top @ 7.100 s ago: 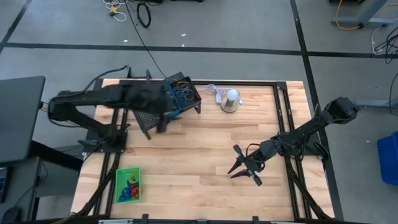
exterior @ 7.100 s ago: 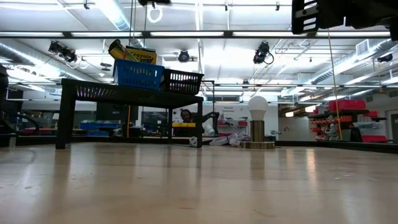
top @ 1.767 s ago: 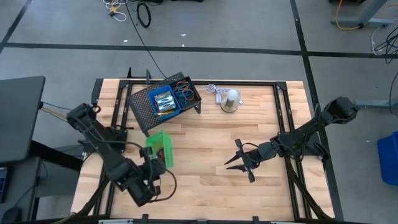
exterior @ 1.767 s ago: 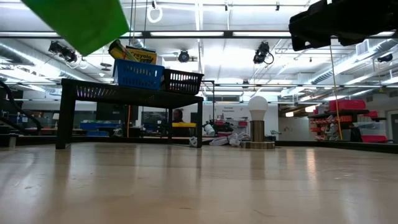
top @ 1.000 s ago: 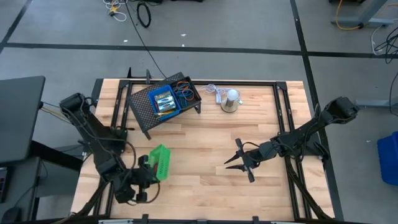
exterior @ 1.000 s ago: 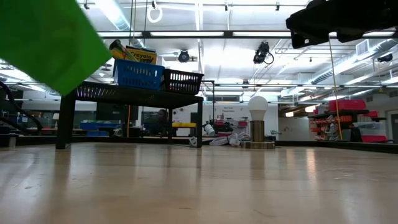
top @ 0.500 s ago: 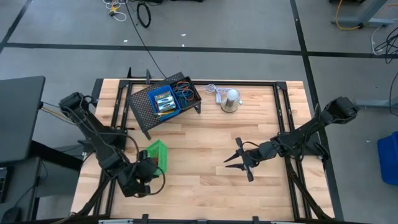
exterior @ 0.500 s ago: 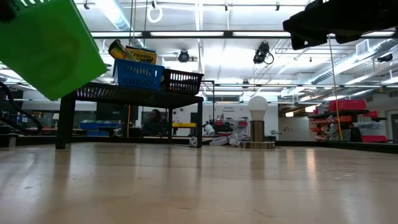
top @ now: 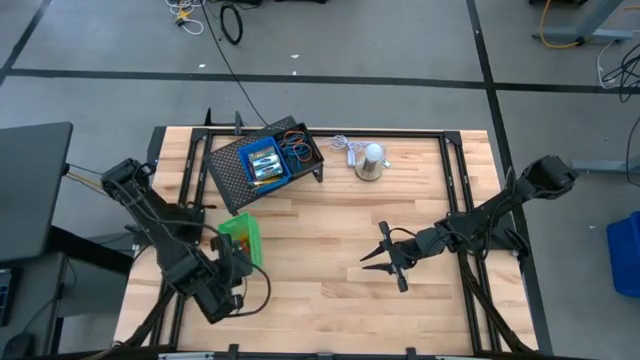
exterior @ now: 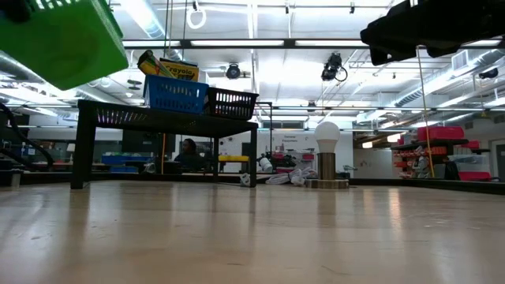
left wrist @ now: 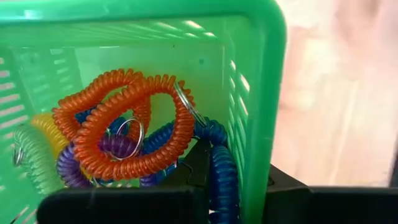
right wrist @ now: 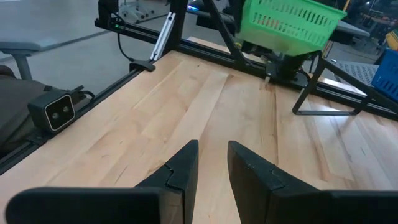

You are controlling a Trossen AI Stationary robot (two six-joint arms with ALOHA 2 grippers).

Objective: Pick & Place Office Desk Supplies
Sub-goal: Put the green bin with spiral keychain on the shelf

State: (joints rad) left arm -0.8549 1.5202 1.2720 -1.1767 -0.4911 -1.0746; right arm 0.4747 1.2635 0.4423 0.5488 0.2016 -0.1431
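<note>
Above table's left, left gripper (top: pixel 232 262) clamps green tray (top: pixel 240 236); wrist view reveals coiled loops (left wrist: pixel 127 127) inside.

Looks like a big robotics lab or workshop hall: grey concrete floor (top: pixel 400 40) marked with black tape lines, cables lying loose, exposed ceiling ducts and strip lights (exterior: pixel 252 45), red storage bins on shelving (exterior: pixel 442 150), and a butcher-block worktop (top: pixel 330 250) in a black metal frame.

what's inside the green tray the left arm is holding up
Coiled elastic loops: orange, blue, purple, and a pale green one at the side. The left gripper hides the tray floor nearest it.
</note>
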